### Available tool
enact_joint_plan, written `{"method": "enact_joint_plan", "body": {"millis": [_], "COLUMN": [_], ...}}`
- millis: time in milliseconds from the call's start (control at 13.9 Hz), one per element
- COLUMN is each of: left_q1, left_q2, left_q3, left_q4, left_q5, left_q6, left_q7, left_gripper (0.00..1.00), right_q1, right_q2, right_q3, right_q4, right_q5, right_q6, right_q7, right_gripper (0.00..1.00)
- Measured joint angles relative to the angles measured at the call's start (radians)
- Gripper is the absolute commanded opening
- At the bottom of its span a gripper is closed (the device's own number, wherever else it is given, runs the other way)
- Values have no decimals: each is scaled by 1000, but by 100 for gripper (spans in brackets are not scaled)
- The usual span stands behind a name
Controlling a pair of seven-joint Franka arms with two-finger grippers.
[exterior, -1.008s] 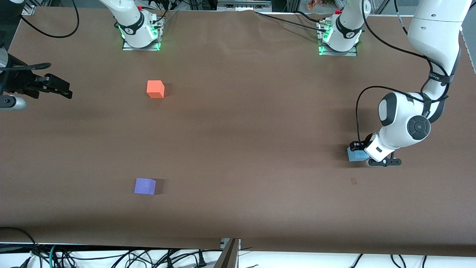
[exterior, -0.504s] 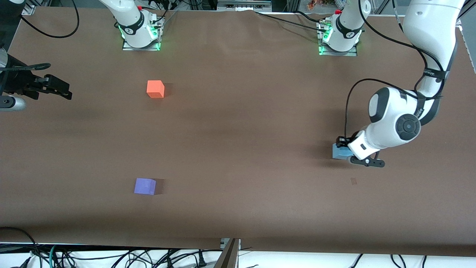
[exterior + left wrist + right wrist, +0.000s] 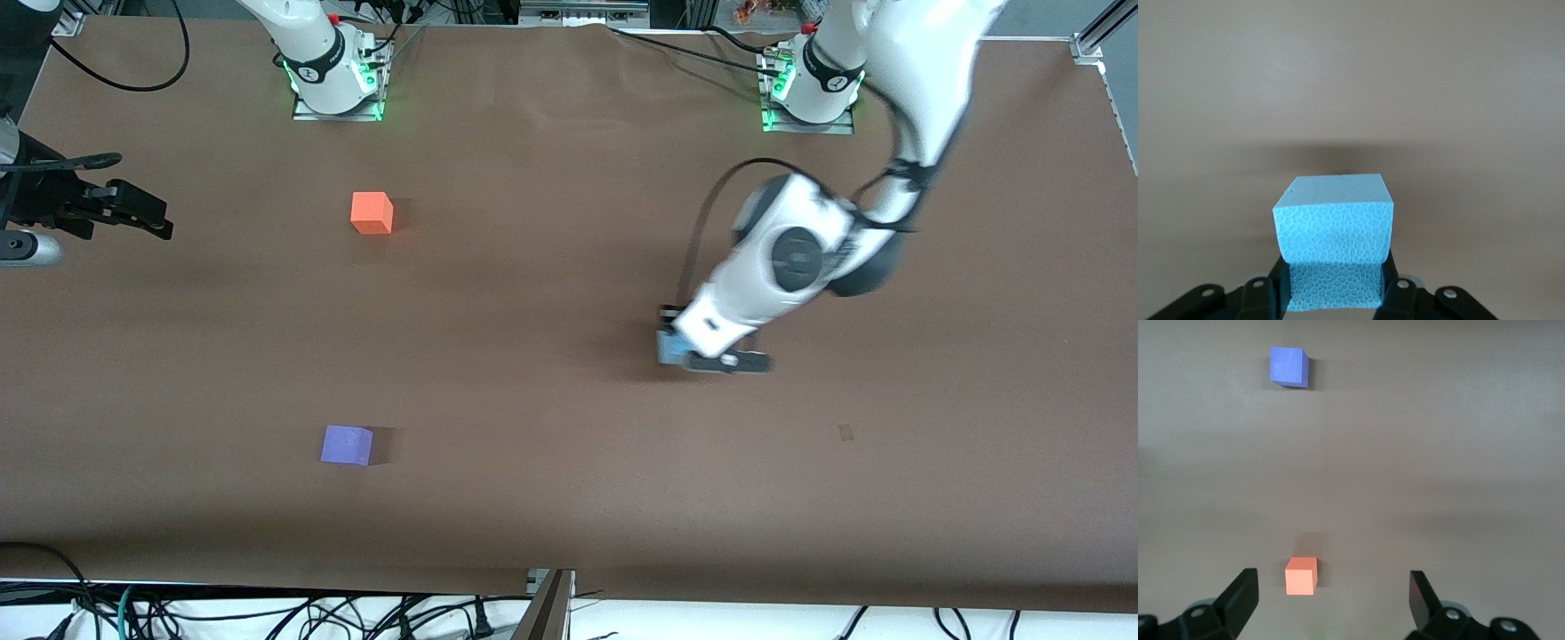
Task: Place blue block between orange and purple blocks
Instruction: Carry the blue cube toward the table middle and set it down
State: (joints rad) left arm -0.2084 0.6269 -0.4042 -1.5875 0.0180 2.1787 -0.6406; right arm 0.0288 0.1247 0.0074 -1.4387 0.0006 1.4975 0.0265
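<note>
My left gripper (image 3: 676, 348) is shut on the sky-blue block (image 3: 671, 348) and holds it just over the table's middle, toward the left arm's end. In the left wrist view the blue block (image 3: 1333, 230) sits clamped between the black fingers (image 3: 1392, 293). The orange block (image 3: 371, 213) lies on the table nearer the right arm's base. The purple block (image 3: 347, 444) lies nearer the front camera, roughly in line with the orange block. My right gripper (image 3: 133, 212) is open and waits at the right arm's end of the table; its wrist view shows the orange block (image 3: 1301, 575) and the purple block (image 3: 1288, 367).
The brown table (image 3: 551, 462) carries only the orange and purple blocks. A small dark mark (image 3: 845, 433) is on the cloth toward the left arm's end. Cables hang below the table's front edge (image 3: 356, 613).
My left gripper has carried the blue block from the left arm's end of the table toward the middle. The right arm, orange block and purple block have not moved.
</note>
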Motion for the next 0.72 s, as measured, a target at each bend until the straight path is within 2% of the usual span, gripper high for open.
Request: {"method": "enact_joint_plan", "body": {"millis": [216, 360, 432, 504, 576, 720], "left_q1": [-225, -311, -332, -345, -355, -363], "left_q2": [157, 214, 234, 248, 259, 269], "left_q3": [90, 128, 132, 133, 136, 142], "left_q4": [177, 246, 268, 284, 294, 302], "left_q5": [1, 1, 1, 1, 1, 1], "left_q6": [9, 22, 46, 61, 65, 66], "left_q7": [-225, -298, -340, -385, -418, -445], "left_gripper": [0, 4, 23, 71, 100, 100], "right_q1": [0, 0, 0, 0, 0, 0], "right_q2": [0, 0, 0, 0, 0, 0], "right_q3": [0, 0, 0, 0, 0, 0], "right_q4": [0, 0, 0, 0, 0, 0], "right_q5": [0, 1, 1, 1, 1, 1], "right_q6": [1, 1, 1, 1, 1, 2], "right_q7": [0, 0, 0, 0, 0, 0], "right_gripper": [100, 100, 100, 100, 100, 100]}}
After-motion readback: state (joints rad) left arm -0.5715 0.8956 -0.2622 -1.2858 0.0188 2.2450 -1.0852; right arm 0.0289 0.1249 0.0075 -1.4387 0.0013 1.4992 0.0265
